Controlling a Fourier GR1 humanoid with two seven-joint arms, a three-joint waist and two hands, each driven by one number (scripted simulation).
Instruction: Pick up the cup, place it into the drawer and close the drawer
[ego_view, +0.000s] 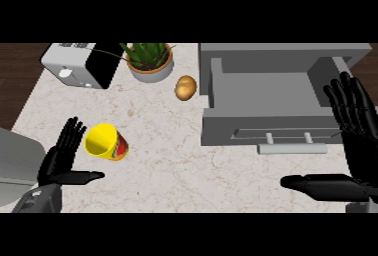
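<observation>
Standing upright on the marble counter (177, 165) at lower left of the head view, the yellow cup with a red and green band (105, 142) sits just beside the left hand (63, 162), whose fingers are straight and spread. At right, the right hand (354, 145) is likewise open, next to the pulled-out grey drawer (262, 100). A toaster (77, 65), potted plant (150, 60) and potato (185, 87) stand along the top.

Even, bright light, soft shadows

You are looking at a counter (184, 165) lit evenly from above; the open drawer (258, 92) is showing a darker inner wall, and nothing is glaring.
</observation>
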